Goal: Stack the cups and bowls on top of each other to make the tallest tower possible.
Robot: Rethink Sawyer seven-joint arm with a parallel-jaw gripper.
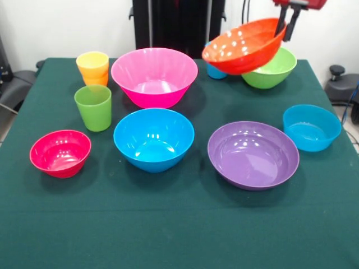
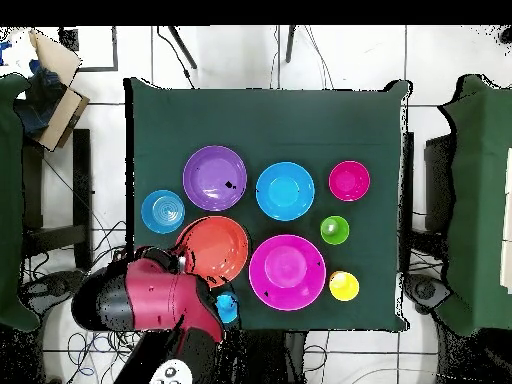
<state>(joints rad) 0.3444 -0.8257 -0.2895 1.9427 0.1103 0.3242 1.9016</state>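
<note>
My gripper (image 1: 285,26) is at the top right, shut on the far rim of the large orange bowl (image 1: 244,46). It holds the bowl tilted in the air above the light green bowl (image 1: 273,69). A blue cup (image 1: 215,71) stands just behind the orange bowl. On the table are the pink bowl (image 1: 154,77), blue bowl (image 1: 153,138), purple bowl (image 1: 253,154), small light blue bowl (image 1: 311,127) and small red-pink bowl (image 1: 60,152). A green cup (image 1: 93,107) stands alone. A yellow cup (image 1: 92,63) sits nested on the orange cup (image 1: 97,80). In the overhead view my arm hides the light green bowl.
A dark green cloth (image 1: 179,224) covers the table. The robot's red arm (image 2: 150,295) reaches over the table's edge beside the blue cup (image 2: 227,307). Chairs and boxes stand around the table (image 2: 270,110).
</note>
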